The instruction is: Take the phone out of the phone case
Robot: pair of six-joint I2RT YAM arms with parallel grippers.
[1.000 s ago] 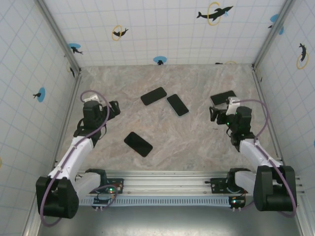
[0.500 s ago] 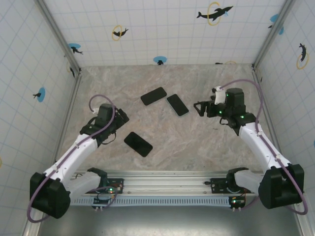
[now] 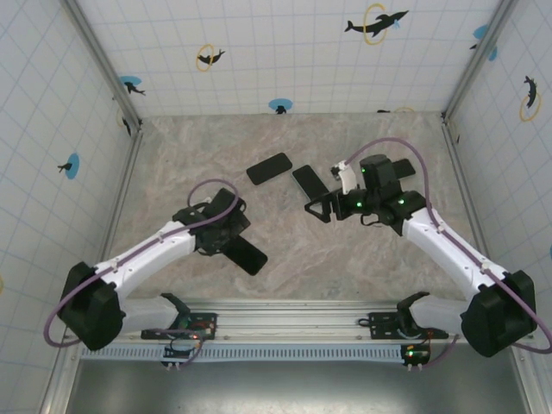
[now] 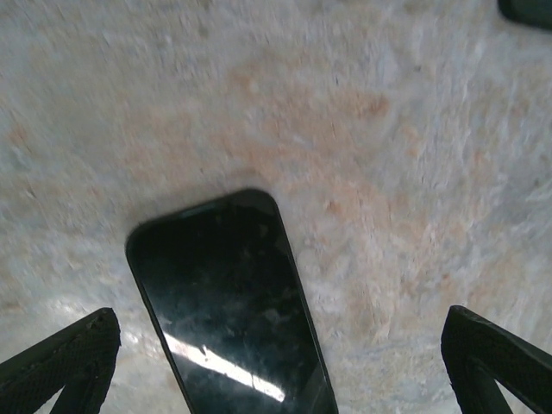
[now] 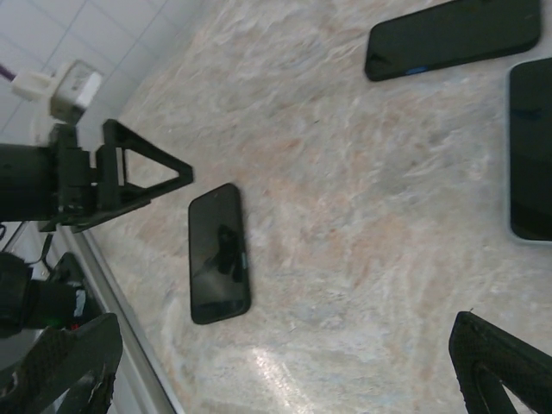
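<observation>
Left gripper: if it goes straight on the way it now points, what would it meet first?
The left gripper would most likely meet the black phone, lying between its open fingers in the left wrist view; depth is unclear.

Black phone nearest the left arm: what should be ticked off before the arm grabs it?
1. Left gripper open wide: ok.
2. Black phone between the jaws: ok, though it sits left of centre.
3. Phone lying flat on the table: ok.
4. Case on this phone: cannot tell.
5. Right gripper out of the way: ok, it is open and well apart from this phone.
</observation>
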